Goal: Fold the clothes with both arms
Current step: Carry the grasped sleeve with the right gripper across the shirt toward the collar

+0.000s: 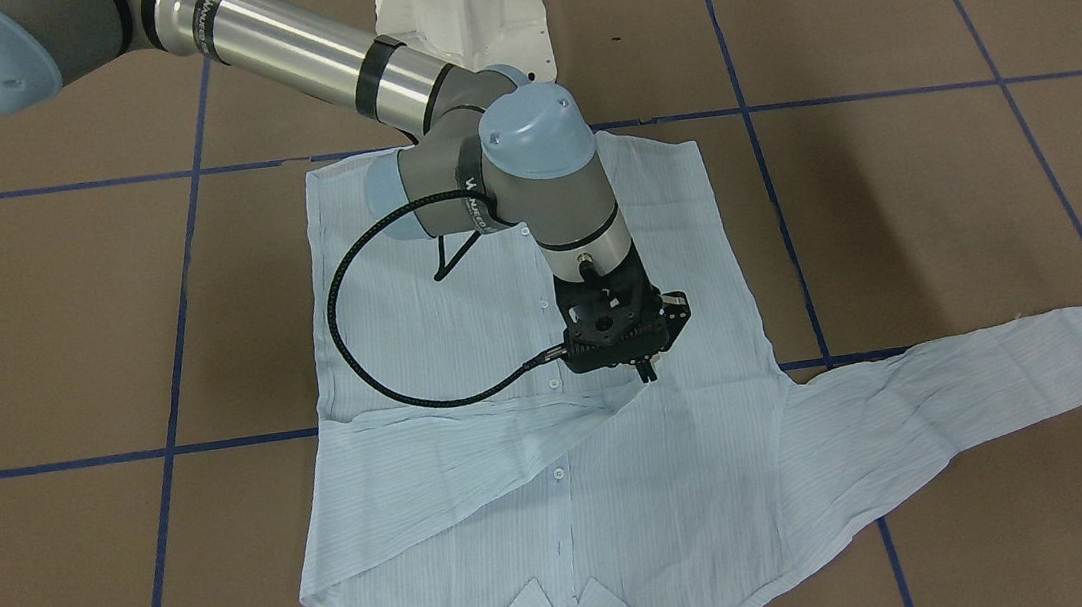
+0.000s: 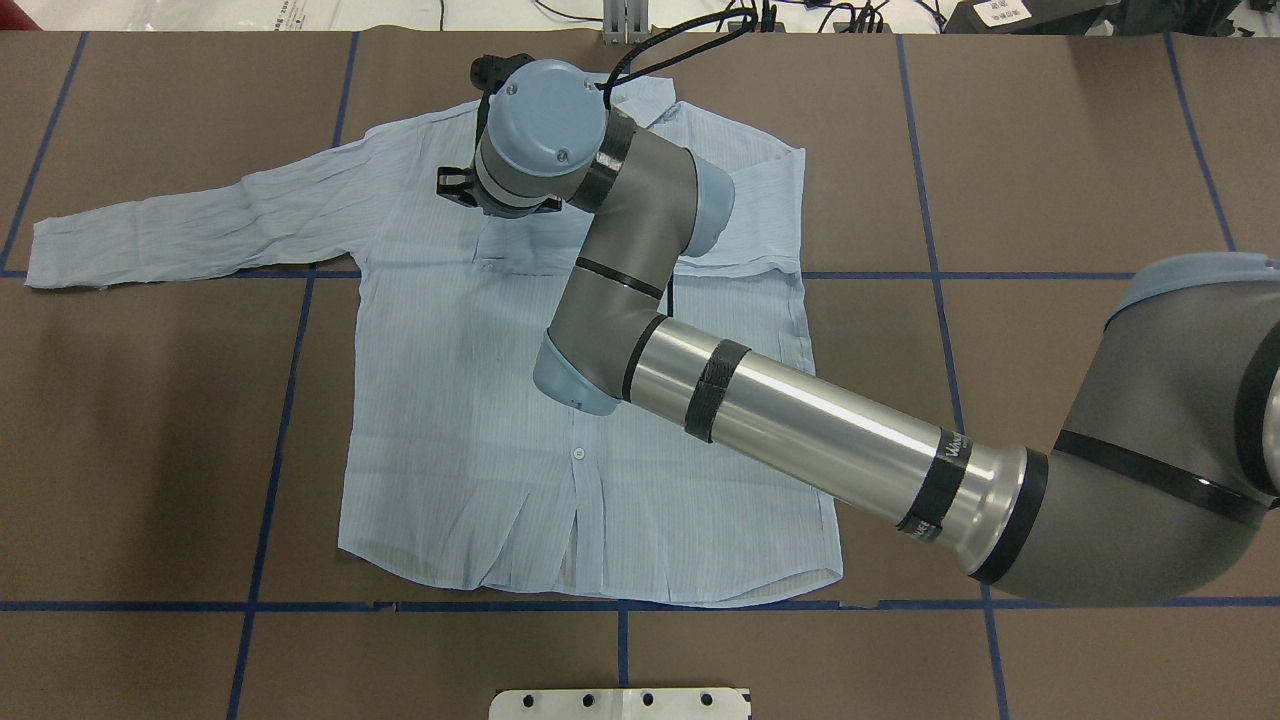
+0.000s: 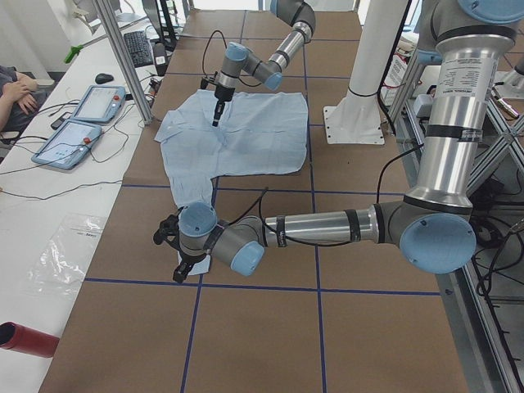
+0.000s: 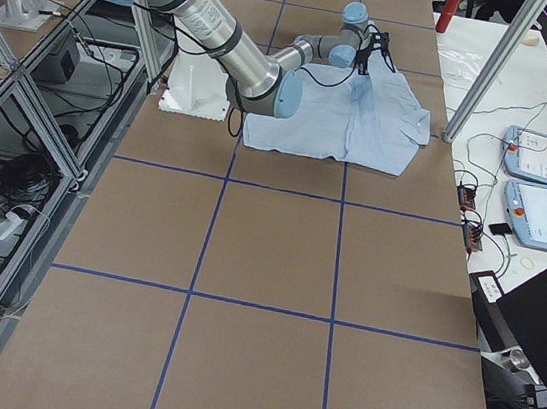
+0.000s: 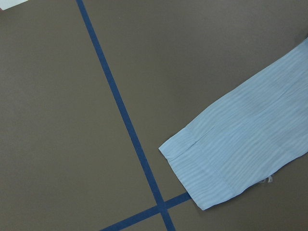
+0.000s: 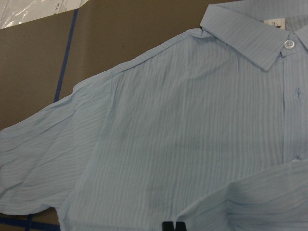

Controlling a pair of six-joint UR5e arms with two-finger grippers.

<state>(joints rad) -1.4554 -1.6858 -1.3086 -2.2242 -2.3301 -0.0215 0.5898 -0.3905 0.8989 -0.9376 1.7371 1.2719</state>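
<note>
I read the right gripper (image 1: 646, 371) over the shirt (image 1: 480, 491) at its folded-in cuff, jaws narrow. For the left gripper (image 3: 182, 266), near the other cuff, I cannot tell.

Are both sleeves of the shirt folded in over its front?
No, one sleeve lies folded across the front of the shirt, while the other sleeve stretches out flat on the table.

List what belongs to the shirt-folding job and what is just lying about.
Job: pale blue shirt, right arm, left arm.
Lying about: control tablets, red cylinder, clear plastic bag, keyboard.
</note>
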